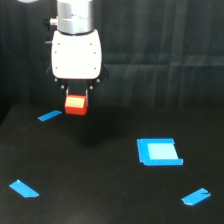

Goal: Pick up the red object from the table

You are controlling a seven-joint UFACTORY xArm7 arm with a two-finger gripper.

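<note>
Overhead, your gripper (76,98) pinches the red object (76,105), pale face up, clear above the table (100,200) toward its far left side. Blue square patch (159,151) lies right of centre; a blue strip (49,116) sits near the block.

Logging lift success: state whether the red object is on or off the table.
Off: red object hangs between the gripper fingers above the table.

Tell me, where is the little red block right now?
The red block hangs in the gripper, upper left of the exterior view, above the table, just right of a blue strip.
</note>
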